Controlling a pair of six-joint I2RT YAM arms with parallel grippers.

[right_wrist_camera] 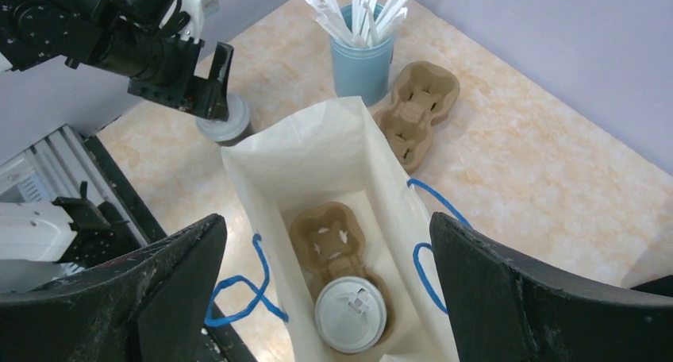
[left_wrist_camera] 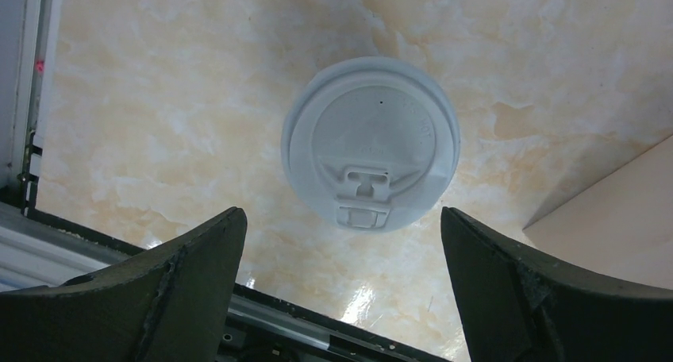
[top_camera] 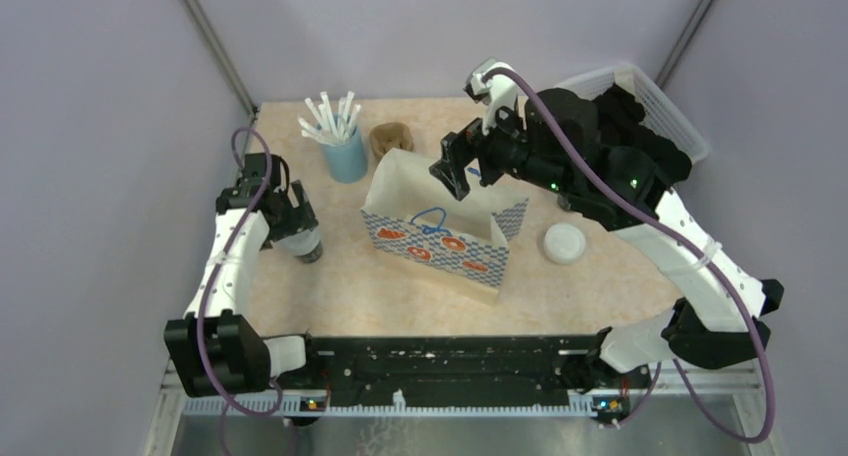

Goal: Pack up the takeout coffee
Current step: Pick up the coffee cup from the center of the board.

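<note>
Left end effector over coffee cup

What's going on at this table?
Two robot arms are packing takeout coffee into a paper bag. One lidded cup already sits in a carrier inside the bag. The left gripper hangs open over a second cup on the table, not gripping it. The right gripper hovers open above the bag.

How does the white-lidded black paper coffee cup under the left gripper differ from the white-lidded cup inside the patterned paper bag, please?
The table cup, under the left gripper, stands outside the paper bag; the bagged cup is at its bottom. The first rests directly on the table; the second sits in a brown moulded-pulp carrier. Both are upright with lids on.
</note>
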